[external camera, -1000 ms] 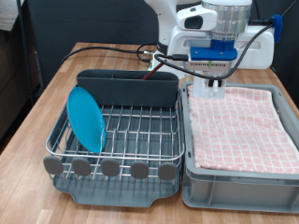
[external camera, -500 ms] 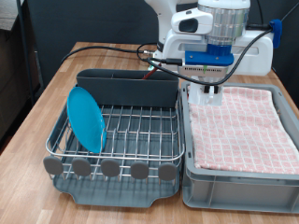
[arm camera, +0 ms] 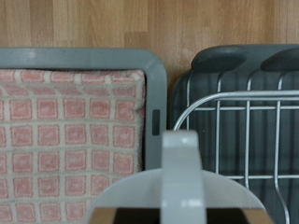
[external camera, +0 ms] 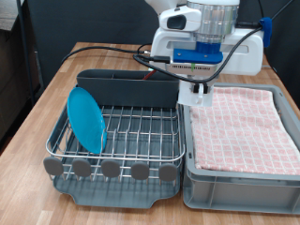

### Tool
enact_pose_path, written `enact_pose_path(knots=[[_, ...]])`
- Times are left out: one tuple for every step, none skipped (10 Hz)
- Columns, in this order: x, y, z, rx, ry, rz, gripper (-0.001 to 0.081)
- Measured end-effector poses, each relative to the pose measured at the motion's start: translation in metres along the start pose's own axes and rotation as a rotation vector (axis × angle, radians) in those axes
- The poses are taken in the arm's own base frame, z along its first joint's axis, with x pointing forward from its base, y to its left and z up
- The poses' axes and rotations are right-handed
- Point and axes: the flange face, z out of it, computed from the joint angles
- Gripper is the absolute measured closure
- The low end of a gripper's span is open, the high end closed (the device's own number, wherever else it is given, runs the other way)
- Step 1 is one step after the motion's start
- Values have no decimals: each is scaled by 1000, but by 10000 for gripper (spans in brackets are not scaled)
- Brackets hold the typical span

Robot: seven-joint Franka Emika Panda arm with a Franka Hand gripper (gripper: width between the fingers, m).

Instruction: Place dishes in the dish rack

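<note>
I see round bright-blue plate (external camera: pixel 86 119) already upright in silver wire dish rack (external camera: pixel 141 131). Behind, claw (external camera: pixel 201 91) clenched on white handled mug (arm camera: pixel 177 182), above seam between rack and light grey bin with pink checked cloth (external camera: pixel 242 122). Spoon not seen.

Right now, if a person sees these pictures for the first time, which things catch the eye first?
The bright-blue plate stands on edge in the dish rack, at the exterior view's left. The gripper hangs above the gap between the rack and the grey bin of pink checked cloth, with a white mug at its fingers.
</note>
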Motion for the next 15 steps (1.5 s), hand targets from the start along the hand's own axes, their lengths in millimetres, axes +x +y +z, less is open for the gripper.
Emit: enact_pose_path(knots=[[9,0,2,2,-8,-7,735],[17,0,6,3,-17,-16,735],[27,-2,11,9,-21,-24,735],[34,-4,16,13,-25,-28,735],[40,-6,22,15,-25,-28,735],[45,-9,28,20,-19,-25,735],[50,-13,34,26,-7,-22,735],[54,-16,40,32,2,-19,735],[57,-20,45,37,8,-17,735],[60,-23,51,39,11,-16,735],[63,-26,56,39,10,-14,735],[65,-28,60,41,7,-12,735],[67,-30,65,44,2,-10,735],[69,-31,70,46,-3,-11,735],[72,-32,76,47,-7,-11,735]])
